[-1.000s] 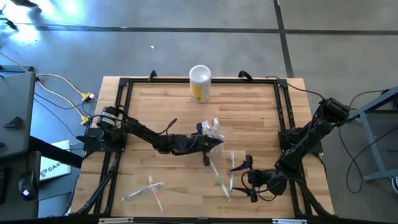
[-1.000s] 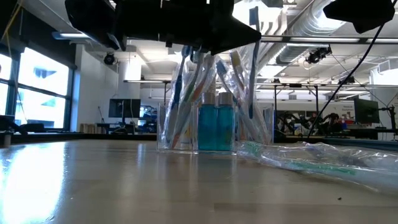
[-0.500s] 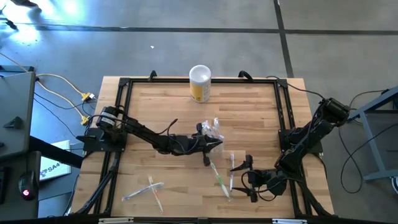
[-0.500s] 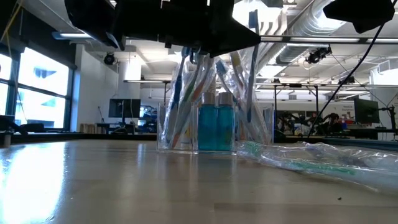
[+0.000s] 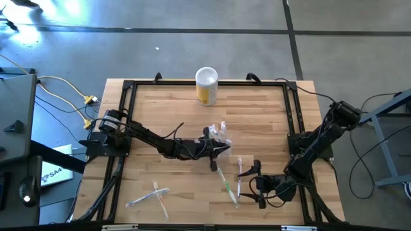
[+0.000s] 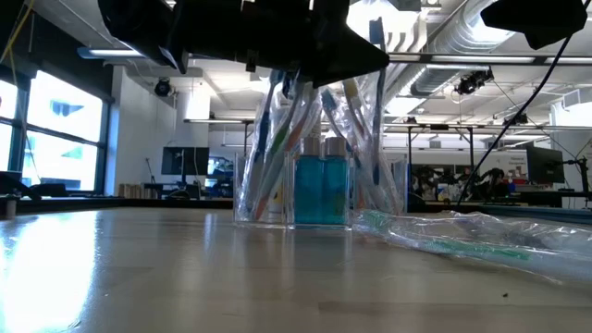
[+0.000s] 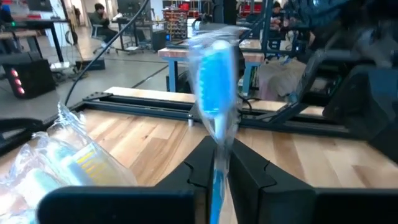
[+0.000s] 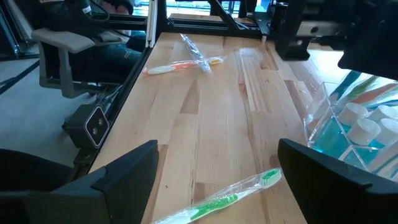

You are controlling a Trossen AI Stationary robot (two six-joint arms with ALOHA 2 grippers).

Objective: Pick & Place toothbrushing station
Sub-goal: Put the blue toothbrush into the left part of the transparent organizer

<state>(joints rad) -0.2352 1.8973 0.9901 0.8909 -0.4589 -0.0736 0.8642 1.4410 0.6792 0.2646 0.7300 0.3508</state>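
The toothbrushing station is a clear plastic holder [image 5: 221,133] standing mid-table. In the low view the holder [image 6: 277,190] shows teal bottles [image 6: 320,190] and several wrapped brushes in it. My left gripper [image 5: 218,149] reaches in level from the table's left, just above the holder, and is just opening on a blue toothbrush [image 7: 214,81] in a clear wrapper. My right gripper [image 5: 252,185] waits open near the front right. A wrapped green toothbrush [image 8: 230,196] lies flat on the wood beyond and below its spread fingers, untouched. My left gripper pinches the blue toothbrush's handle [image 7: 217,163] between its two fingers, which come level from the table's left and lie across it. The brush stands upright with its head above the fingers. Below them it runs down into the holder [image 6: 375,157]; its lower end is hidden.
A yellow canister [image 5: 206,86] with a white top stands at the far edge. Two wrapped brushes [image 5: 154,196] lie crossed at the front left. Another pale brush [image 5: 239,170] lies beside the right gripper. A black frame [image 5: 125,115] borders the wooden table.
My left gripper has just begun to open where it stands above the holder. The right arm has kept still.
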